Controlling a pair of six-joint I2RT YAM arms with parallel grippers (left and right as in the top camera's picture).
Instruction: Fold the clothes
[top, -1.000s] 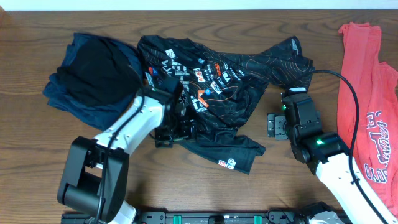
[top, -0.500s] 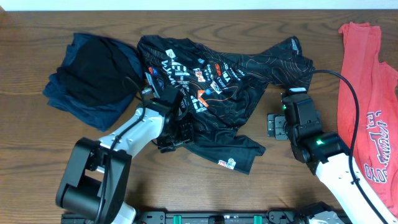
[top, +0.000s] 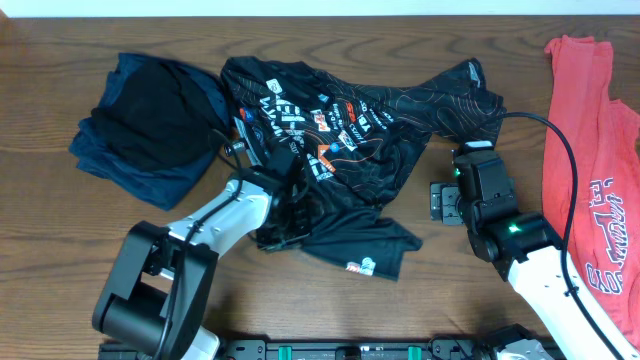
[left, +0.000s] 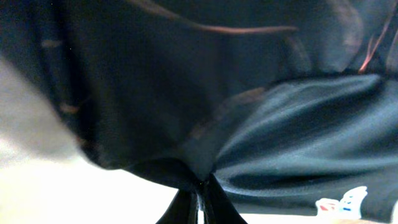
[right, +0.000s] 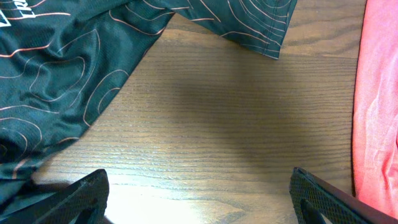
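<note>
Far left on the wood table (top: 40, 250) sits a pile of dark clothes (top: 150, 125). It has navy stuff at the bottom w/ a black one on top. It is rumpled, not neat.

Next to it, touching its right side, is the black jersey (top: 350, 130). It lies in the middle of the table, spread out but all crumpled, w/ white letters, small logos & thin orange wavy lines. One sleeve sticks out to the top right. The bottom edge is bunched up near the front.

The left gripper (top: 285, 215) is down on the jersey's lower left part. In the left wrist view its two tips (left: 198, 202) are pinched tight together on a fold of the black cloth, which puffs up around them. The rest of that view is blurry, w/ bright bare table at the lower left.

The right gripper (top: 445, 200) is right of the jersey, over bare wood, not touching any cloth. In the right wrist view its fingers (right: 68, 199) are far apart, one at each bottom corner, w/ nothing between them but table. A black cable (top: 560, 140) loops up behind that arm.

Far right lies the red T-shirt (top: 590, 160), flat-ish along the table edge, partly cut off by the frame. It is well apart from the jersey.
</note>
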